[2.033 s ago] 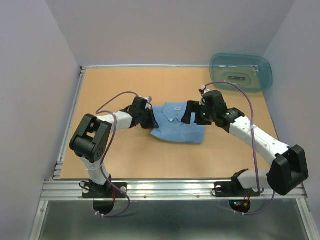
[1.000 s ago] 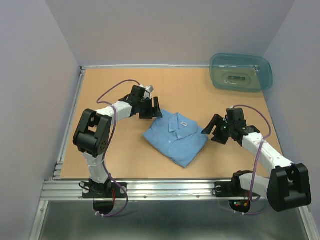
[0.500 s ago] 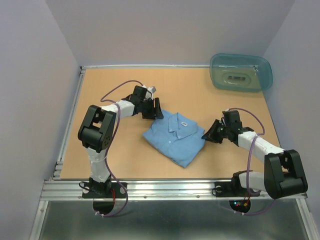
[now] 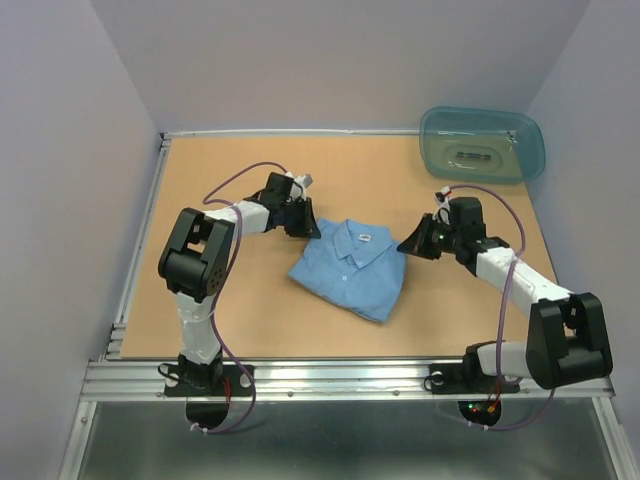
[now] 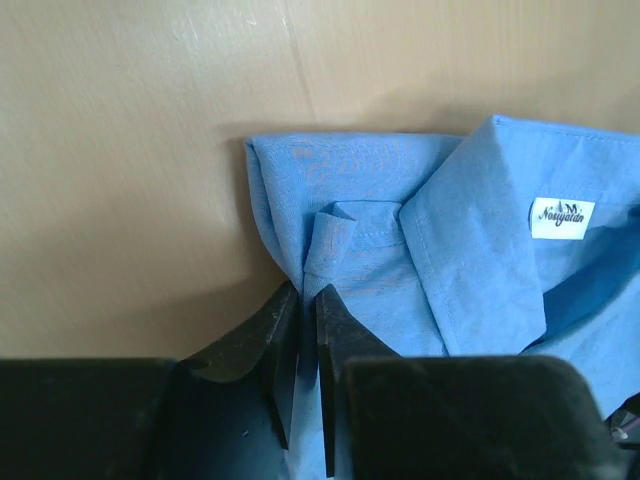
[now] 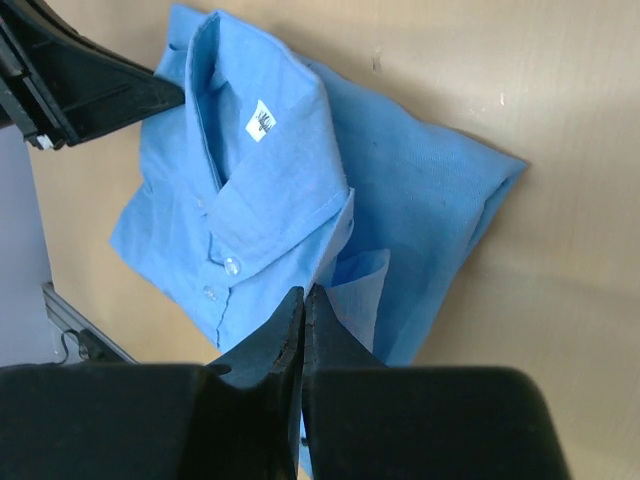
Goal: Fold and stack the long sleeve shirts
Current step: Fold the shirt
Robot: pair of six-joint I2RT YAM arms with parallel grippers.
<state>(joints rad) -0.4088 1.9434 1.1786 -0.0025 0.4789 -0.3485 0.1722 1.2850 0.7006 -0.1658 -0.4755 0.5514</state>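
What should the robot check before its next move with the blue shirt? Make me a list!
1. Blue shirt folded, collar on top: ok.
2. Left gripper pinching the shirt's corner beside the collar: ok, cloth shows between its fingers.
3. Right gripper holding cloth: cannot tell. It is shut at the shirt's edge, but no cloth clearly shows between its fingers.
4. Teal tub out of the way: ok, it sits at the table's far right corner, apart from the shirt and both grippers.
5. Another shirt to stack with: not ok, only one shirt is in view.
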